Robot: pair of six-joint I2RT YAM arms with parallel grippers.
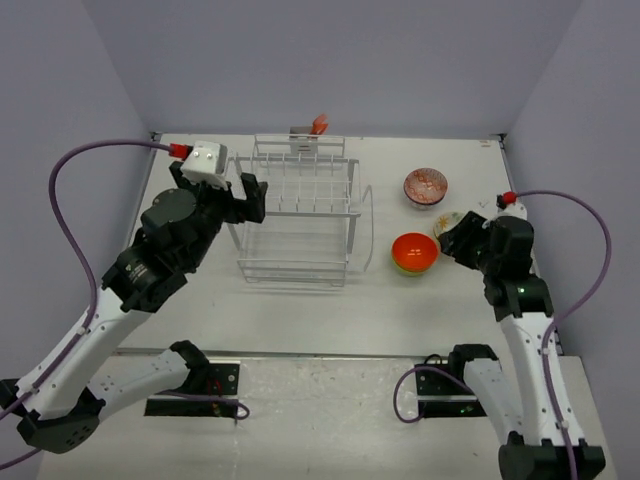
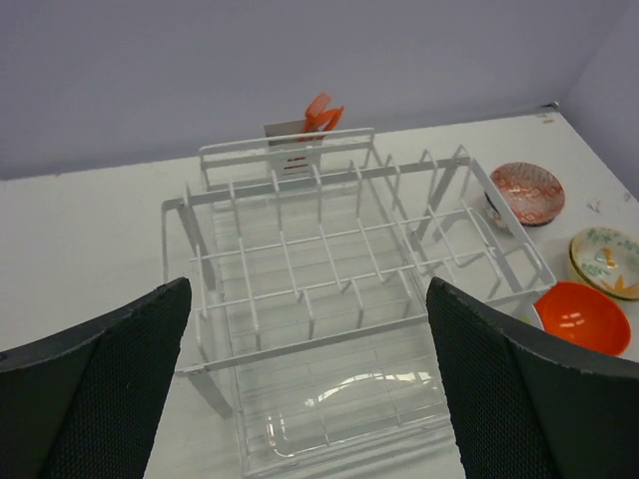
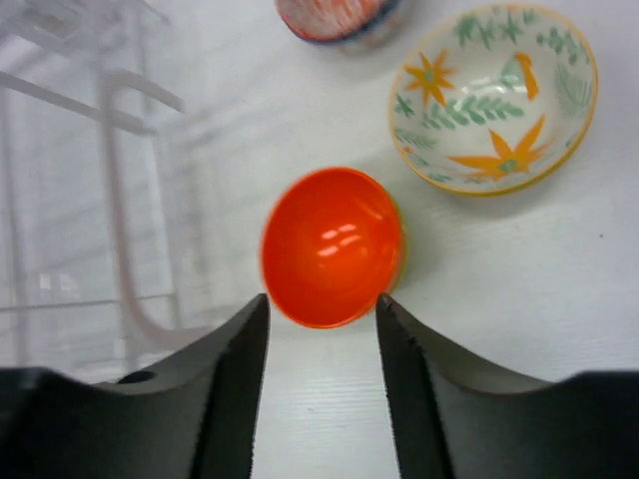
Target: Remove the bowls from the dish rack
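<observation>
The white wire dish rack [image 1: 297, 214] stands mid-table and no bowl shows in its slots [image 2: 329, 249]. Right of it sit three bowls: a red-zigzag one [image 1: 425, 186], a pale floral one [image 1: 447, 222], and a bright orange one [image 1: 414, 253] nested on a lime green rim [image 3: 401, 244]. My right gripper [image 3: 321, 309] is open just short of the orange bowl [image 3: 331, 244], with nothing between its fingers. My left gripper [image 2: 310, 379] is wide open and empty at the rack's left top edge [image 1: 250, 197].
An orange utensil [image 1: 319, 124] stands in a holder at the rack's back edge. A clear drip tray [image 2: 349, 399] lies under the rack. Lavender-grey walls close the table at the back and both sides. The rack's curved wire side [image 3: 115, 230] is left of the orange bowl.
</observation>
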